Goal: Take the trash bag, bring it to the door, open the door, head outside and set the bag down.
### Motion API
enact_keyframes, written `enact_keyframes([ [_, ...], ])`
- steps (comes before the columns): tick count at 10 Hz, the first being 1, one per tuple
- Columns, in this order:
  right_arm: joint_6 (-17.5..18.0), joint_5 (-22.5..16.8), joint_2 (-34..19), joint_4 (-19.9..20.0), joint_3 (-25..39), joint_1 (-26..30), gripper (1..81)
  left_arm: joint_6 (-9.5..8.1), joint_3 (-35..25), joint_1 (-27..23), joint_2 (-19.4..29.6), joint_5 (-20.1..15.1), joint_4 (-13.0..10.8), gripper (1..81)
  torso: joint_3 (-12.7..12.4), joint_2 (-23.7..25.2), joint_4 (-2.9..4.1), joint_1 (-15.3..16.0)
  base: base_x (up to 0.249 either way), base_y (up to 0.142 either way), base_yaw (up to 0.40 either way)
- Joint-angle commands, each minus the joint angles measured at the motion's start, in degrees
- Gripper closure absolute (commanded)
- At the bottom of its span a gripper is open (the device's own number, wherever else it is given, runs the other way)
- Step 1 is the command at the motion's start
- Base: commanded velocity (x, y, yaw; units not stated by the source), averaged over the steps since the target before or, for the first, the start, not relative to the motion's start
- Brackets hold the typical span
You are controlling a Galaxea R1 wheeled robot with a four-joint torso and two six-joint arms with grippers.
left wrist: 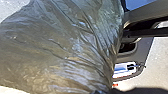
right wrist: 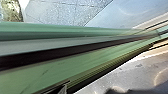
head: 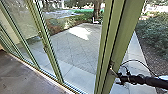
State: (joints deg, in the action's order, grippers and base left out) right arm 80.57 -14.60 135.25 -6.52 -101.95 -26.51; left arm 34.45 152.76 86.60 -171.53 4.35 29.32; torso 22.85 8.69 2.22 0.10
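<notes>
The trash bag (left wrist: 65,47), dark and creased, is at the robot's left arm, close beside the dark body of the robot (left wrist: 147,47); whether the left gripper (left wrist: 102,91) is spread or pinching the bag, one cannot tell. On the other side, the right gripper (head: 118,78) is at the upright edge of the green door frame (head: 122,32), close by the metal handle (head: 111,68), its grip impossible to make out, while past the glass panels' lower edge lies a paved yard (head: 77,47) bordered by shrubs (head: 152,35).
</notes>
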Motion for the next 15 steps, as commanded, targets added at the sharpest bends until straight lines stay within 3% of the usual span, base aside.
enact_keyframes([
  [1, 3.72, -8.42, -0.84, 0.90, -4.65, 8.71, 1.0, 0.18, -0.18, -0.51, 0.40, -4.53, -0.05, 81.1, 0.00, 0.00, 0.00, 0.00, 0.098, 0.000, 0.000],
  [15, 3.54, -9.65, -9.18, -1.39, -0.52, 15.21, 1.0, 0.09, -0.18, -0.33, 0.48, -4.53, 0.12, 81.1, 0.19, -0.22, 0.00, 0.24, 0.089, 0.000, 0.000],
])
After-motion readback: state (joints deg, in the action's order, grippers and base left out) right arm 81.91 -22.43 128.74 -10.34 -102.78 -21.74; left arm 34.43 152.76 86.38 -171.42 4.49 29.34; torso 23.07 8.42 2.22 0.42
